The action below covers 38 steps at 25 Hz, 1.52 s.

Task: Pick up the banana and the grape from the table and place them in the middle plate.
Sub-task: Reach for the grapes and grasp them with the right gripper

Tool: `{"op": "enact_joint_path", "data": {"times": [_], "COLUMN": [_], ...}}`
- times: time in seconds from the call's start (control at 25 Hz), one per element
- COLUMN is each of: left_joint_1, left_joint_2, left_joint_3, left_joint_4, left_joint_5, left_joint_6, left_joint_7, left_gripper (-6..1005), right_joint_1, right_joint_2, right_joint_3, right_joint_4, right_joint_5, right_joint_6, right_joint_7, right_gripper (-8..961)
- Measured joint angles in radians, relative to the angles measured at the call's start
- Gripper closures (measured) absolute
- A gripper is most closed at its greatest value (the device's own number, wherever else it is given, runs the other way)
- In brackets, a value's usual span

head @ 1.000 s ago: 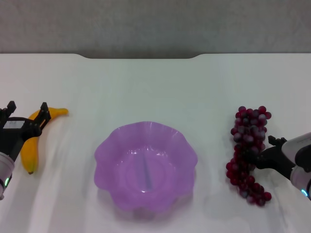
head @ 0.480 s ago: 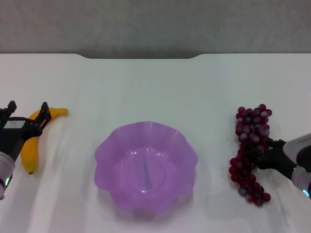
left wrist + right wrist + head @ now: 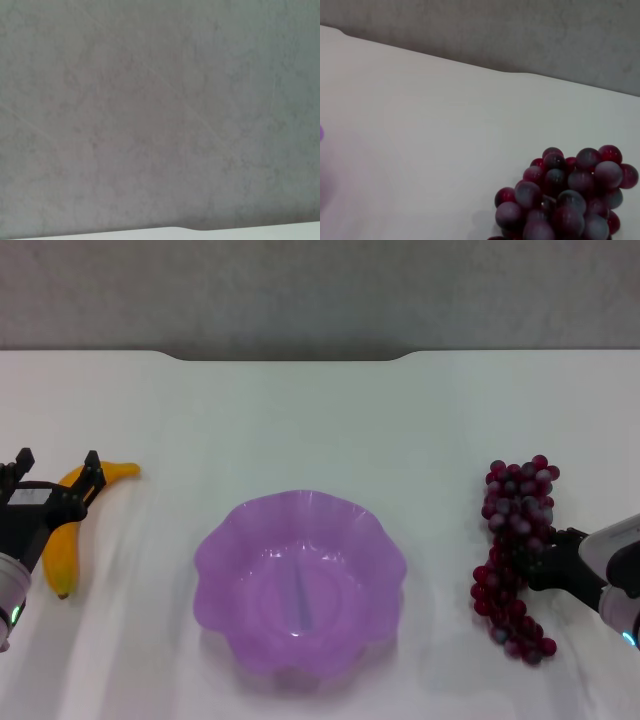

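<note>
My right gripper sits at the right side of the table, its dark fingers pressed into the middle of the grape; the bunch hides the fingertips, so I cannot tell whether they have closed on it. The grape lies lengthwise, near to far, well right of the plate; my right wrist view shows its far end on the white top. My left gripper is at the left edge, its fingers spread open over the banana, which lies on the table, well left of the plate.
</note>
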Motion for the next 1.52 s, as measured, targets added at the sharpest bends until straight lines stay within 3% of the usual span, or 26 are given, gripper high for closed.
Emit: {"op": "enact_joint_path", "data": {"times": [1.52], "left_joint_1": [0.003], "left_joint_2": [0.0], "left_joint_3": [0.0], "left_joint_4": [-0.001], "left_joint_5": [0.0], "left_joint_6": [0.0], "left_joint_7": [0.0], "left_gripper": [138], "right_joint_1": [-0.01], "right_joint_2": [0.0], "right_joint_3": [0.007], "right_joint_4": [0.0], "right_joint_5": [0.009], "right_joint_6": [-0.064], "right_joint_7": [0.011], "right_gripper": [731]}}
